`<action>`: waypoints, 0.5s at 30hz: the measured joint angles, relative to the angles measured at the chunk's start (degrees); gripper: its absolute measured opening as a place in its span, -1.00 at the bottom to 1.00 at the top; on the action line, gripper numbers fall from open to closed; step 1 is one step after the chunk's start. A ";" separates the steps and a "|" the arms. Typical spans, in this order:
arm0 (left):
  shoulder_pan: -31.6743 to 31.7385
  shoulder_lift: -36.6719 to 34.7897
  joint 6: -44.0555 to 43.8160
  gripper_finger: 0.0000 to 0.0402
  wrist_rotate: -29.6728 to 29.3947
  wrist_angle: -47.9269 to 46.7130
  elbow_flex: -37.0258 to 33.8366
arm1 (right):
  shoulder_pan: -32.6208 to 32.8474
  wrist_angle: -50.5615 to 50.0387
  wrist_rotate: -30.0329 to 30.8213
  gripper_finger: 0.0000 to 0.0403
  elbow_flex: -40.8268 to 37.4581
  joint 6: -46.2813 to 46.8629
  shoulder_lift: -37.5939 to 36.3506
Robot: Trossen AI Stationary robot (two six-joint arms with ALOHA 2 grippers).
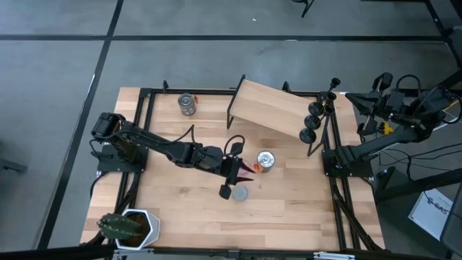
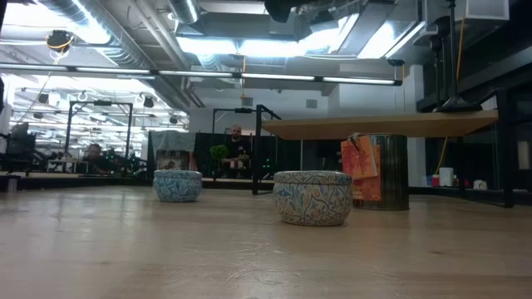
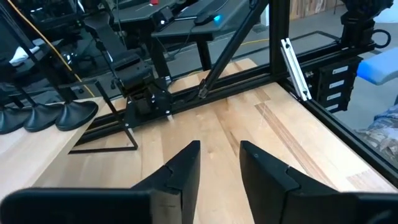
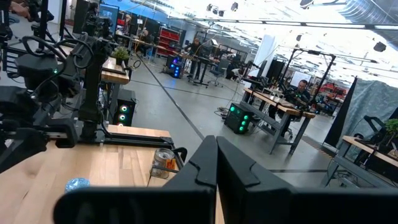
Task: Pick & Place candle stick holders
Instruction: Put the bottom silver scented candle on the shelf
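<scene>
Here, can [image 1: 266, 161] label (unreadable) — orange, pink.

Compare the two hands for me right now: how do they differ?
The left hand reaches over the table's middle, beside the metal can and the round discs; the right hand waits off the table's right edge. The left hand's fingers stand parted with a gap; the right hand's are pressed shut. Both are dark, two-fingered and hold nothing.
</scene>
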 joint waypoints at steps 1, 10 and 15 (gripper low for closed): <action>0.00 0.00 0.00 -0.46 0.00 0.10 0.00 | -0.02 -0.02 0.02 -0.98 0.00 -0.02 0.00; 0.00 0.00 -0.02 -0.46 4.21 0.16 0.00 | 0.00 -0.02 0.02 -0.98 0.00 0.00 0.00; -0.26 0.00 -0.02 -0.46 5.60 0.16 0.00 | -0.01 -0.02 0.01 -0.98 0.00 0.00 0.00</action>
